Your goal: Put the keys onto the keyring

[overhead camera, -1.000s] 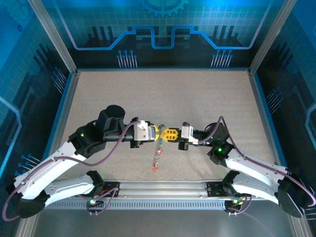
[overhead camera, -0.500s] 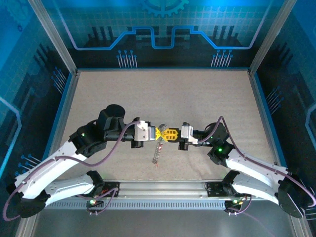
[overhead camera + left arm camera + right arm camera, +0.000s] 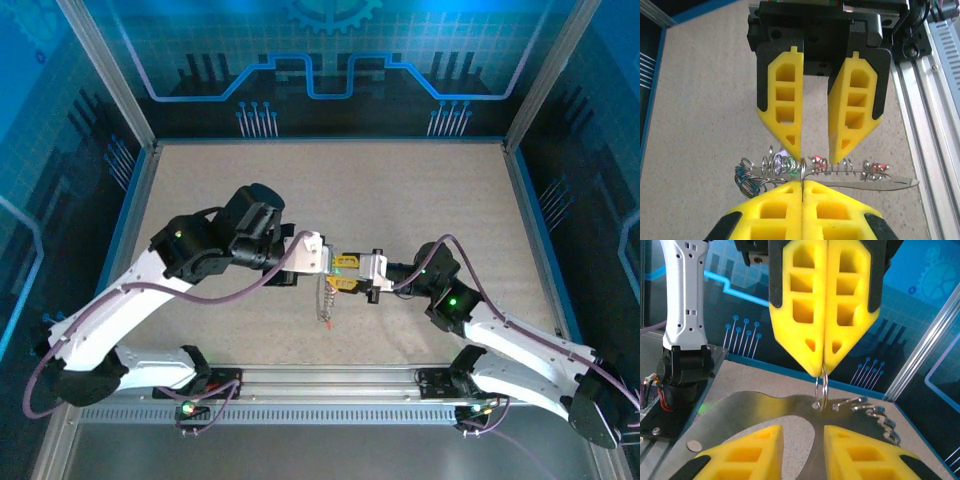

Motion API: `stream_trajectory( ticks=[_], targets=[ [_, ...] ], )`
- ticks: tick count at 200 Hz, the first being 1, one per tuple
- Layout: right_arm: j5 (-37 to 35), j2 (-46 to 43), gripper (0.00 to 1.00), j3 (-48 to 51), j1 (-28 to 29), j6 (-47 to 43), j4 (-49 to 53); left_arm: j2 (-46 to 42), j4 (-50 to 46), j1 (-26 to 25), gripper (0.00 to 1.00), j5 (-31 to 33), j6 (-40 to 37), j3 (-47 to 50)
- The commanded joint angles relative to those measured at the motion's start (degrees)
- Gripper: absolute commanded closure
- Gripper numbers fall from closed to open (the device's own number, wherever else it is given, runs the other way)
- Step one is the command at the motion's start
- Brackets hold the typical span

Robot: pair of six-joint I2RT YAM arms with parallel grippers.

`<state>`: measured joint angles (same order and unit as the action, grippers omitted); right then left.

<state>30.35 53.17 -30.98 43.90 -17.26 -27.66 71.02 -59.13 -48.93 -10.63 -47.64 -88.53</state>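
The keys (image 3: 325,303) are strung along a flat metal strip (image 3: 765,410) hung above the table's (image 3: 400,190) near middle. Its wire ring (image 3: 821,387) is pinched in the closed left gripper (image 3: 824,372); the right gripper (image 3: 816,157) is held narrowly parted. Bare table is seen all round.

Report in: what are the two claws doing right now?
Left gripper shut on small metal ring. Right gripper open, facing it. Ring threaded through flat metal strip, loose loops trailing.

Overhead from behind; wrist views close, opposed, both showing keyring (image 3: 821,388).
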Motion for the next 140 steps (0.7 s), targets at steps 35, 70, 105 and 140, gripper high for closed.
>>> stream_trajectory(
  ticks=[35,70,105,140],
  targets=[
    [1.4,3.3,0.73,-3.0,-0.8,1.4,-0.9,3.7,-8.3,-0.9,1.00,2.9,-1.6,-4.7],
    [3.1,6.3,0.74,-3.2,-0.8,4.4,-4.7,4.8,-7.2,-0.9,1.00,2.9,-1.3,-5.1],
    [3.4,7.6,0.75,-3.2,-0.7,5.8,-6.8,5.4,-6.6,-0.9,1.00,1.7,-1.8,-5.3],
    [3.6,7.5,0.82,-3.4,-0.6,6.0,-6.8,6.7,-7.6,-1.0,1.00,1.5,-1.5,-6.3]
  ],
)
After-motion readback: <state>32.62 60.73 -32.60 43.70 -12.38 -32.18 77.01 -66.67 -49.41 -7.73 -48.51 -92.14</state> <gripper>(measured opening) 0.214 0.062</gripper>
